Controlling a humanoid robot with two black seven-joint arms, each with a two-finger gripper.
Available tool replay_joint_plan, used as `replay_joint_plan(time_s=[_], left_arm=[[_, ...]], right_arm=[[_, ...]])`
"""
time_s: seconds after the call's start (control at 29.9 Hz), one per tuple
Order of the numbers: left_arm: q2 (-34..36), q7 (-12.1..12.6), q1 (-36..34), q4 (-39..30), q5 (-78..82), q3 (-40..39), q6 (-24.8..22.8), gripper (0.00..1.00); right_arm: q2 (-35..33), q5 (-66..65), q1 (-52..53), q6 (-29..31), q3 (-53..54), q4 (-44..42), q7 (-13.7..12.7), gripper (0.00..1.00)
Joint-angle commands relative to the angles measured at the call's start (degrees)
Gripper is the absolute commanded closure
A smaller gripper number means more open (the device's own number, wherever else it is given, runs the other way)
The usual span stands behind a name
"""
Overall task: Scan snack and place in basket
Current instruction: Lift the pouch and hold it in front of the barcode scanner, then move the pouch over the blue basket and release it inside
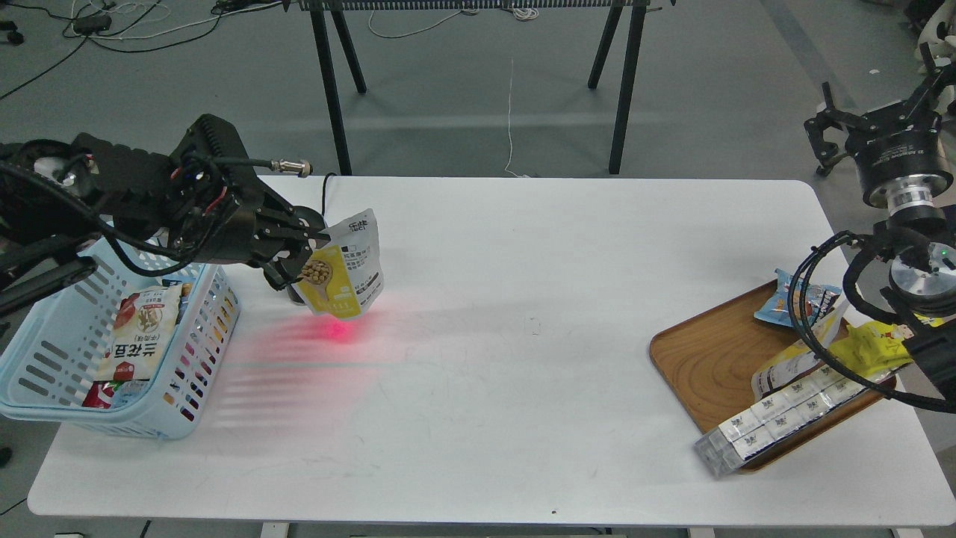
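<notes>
White table [523,314] on grey floor, left hand [317,250] clamped on snack [343,269], right hand [870,123] spread apart

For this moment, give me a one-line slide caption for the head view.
Left gripper holds the snack above a red glow on the table, beside the basket.
</notes>
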Motion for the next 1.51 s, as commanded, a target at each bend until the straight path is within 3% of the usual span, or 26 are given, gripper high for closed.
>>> replay_joint_plan(time_s=[0.0, 0.23, 0.33, 0.5, 0.77, 1.1, 1.27, 1.47], left_arm=[[0.20, -0.15, 0.15, -0.03, 0.00, 0.02, 0.09, 1.00], [0.99, -0.59, -0.11, -2.75, 0.00, -0.86, 0.18, 1.00], [2.83, -2.25, 0.06, -4.24, 0.00, -4.63, 0.18, 1.00], [8.71, -5.38, 0.15, -6.61, 0.00, -7.01, 0.70, 1.00], [20.66, -5.38, 0.33, -7.06, 0.00, -9.04, 7.29, 1.00], [32.98, -5.38, 0.77, -2.94, 0.00, -1.23, 16.78, 1.00], [34.21, -5.38, 0.77, 3.30, 0.00, 4.57, 23.19, 1.00], [34.92, -5.38, 0.77, 3.75, 0.00, 9.86, 26.81, 1.00]], right_arm=[[0.00, 0.00, 0.00, 0.00, 0.00, 0.00, 0.00, 0.01], [0.00, 0.00, 0.09, 0.00, 0.00, 0.00, 0.00, 0.01], [0.00, 0.00, 0.09, 0.00, 0.00, 0.00, 0.00, 0.01], [0.00, 0.00, 0.00, 0.00, 0.00, 0.00, 0.00, 0.01], [0.00, 0.00, -0.09, 0.00, 0.00, -0.09, 0.00, 0.01], [0.08, 0.00, -0.09, -0.09, 0.35, 0.00, 0.00, 0.01], [0.08, 0.00, 0.00, -0.09, 0.35, 0.00, 0.00, 0.01], [0.26, 0.00, 0.00, -0.09, 0.44, 0.00, 0.00, 0.01]])
